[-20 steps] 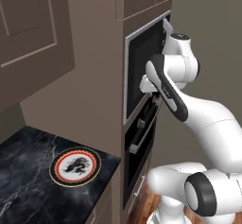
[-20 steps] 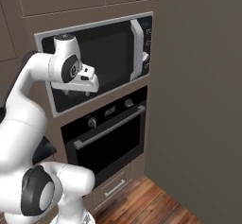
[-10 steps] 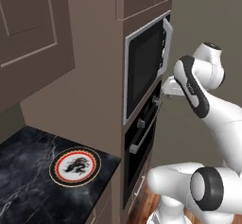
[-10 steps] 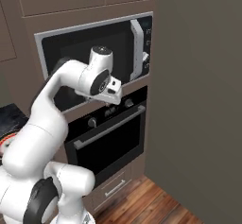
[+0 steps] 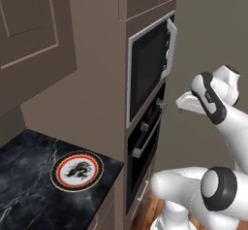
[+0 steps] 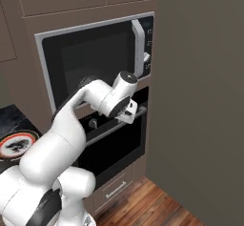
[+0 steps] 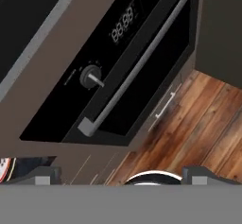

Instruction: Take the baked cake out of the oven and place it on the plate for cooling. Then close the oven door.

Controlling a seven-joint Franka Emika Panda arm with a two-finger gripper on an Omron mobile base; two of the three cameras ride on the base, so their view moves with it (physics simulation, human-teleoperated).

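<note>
Oven door (image 7: 142, 83) sat shut, silver bar handle (image 7: 137, 64) across its top, below microwave (image 6: 90, 60). Gripper (image 6: 127, 113) hung in front of oven (image 5: 145, 146), near knobs, fingers spread wide, holding nothing. Cake hidden behind closed door, by judgement. Plate (image 5: 77, 171) lay bare on dark counter (image 5: 29, 175) to left. Step in hand: reaching for handle. Next move likely needs lining fingers around bar, closing, pulling down.
</note>
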